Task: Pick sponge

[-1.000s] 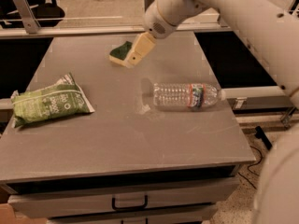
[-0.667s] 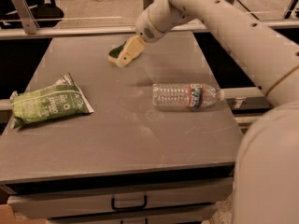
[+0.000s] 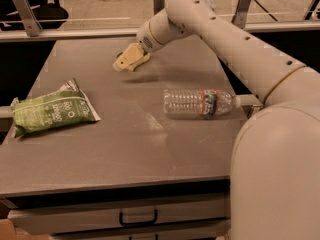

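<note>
My gripper [image 3: 131, 59], tan-coloured at the end of the white arm [image 3: 220, 39], is down at the far middle of the grey table [image 3: 125, 144]. It sits over the spot where the sponge lay. The sponge is hidden beneath the gripper in the camera view, so I cannot tell whether it is touched or held.
A green printed snack bag [image 3: 52, 112] lies at the table's left edge. A clear plastic water bottle [image 3: 200, 103] lies on its side at the right. The arm's large white body [image 3: 275, 174] fills the lower right. A drawer with a handle [image 3: 137, 217] is below the front edge.
The gripper has moved left and down over the sponge. The sponge showed beside the gripper before and is now covered by it. Bag and bottle have not moved.
</note>
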`<state>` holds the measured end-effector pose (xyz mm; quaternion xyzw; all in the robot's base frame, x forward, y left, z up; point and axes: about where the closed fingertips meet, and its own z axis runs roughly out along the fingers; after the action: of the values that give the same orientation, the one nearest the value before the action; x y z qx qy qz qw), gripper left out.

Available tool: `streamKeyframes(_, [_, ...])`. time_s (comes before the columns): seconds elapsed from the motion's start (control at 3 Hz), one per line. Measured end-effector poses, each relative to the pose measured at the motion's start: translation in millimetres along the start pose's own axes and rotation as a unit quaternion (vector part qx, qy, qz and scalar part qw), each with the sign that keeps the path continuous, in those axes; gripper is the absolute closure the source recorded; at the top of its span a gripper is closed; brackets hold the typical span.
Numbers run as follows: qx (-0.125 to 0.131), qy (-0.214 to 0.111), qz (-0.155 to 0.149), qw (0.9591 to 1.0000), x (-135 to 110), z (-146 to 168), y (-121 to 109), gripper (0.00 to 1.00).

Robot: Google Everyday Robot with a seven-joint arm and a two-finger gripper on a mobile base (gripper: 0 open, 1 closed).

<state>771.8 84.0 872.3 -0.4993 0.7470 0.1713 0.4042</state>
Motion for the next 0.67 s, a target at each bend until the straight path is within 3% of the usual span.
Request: streamKeyframes(0.67, [0.025, 0.012, 0.072, 0.9970, 21, 19, -16, 0.42])
